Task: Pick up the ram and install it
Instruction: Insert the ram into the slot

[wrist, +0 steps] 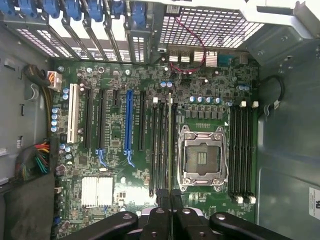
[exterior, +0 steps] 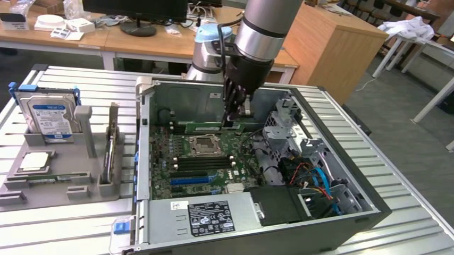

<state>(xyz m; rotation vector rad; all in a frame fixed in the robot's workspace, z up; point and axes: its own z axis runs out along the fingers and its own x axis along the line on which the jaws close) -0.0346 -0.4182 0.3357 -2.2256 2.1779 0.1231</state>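
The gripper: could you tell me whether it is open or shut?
Shut: the gripper pinches the thin green ram between closed fingers, by the black memory slots.

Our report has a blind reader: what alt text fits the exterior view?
A robot arm reaches into an open computer case, its tool shut on the ram, a green stick beside the motherboard's CPU socket. A hard drive stands in a holder at the exterior view's left.

The ram (exterior: 209, 127) is a long, narrow green stick, standing level on its long edge inside the open computer case (exterior: 369, 208), pinched by the gripper (exterior: 233, 122). It runs in line with the black memory slots (wrist: 159, 145) beside the processor socket (wrist: 201, 157). It is not seated.
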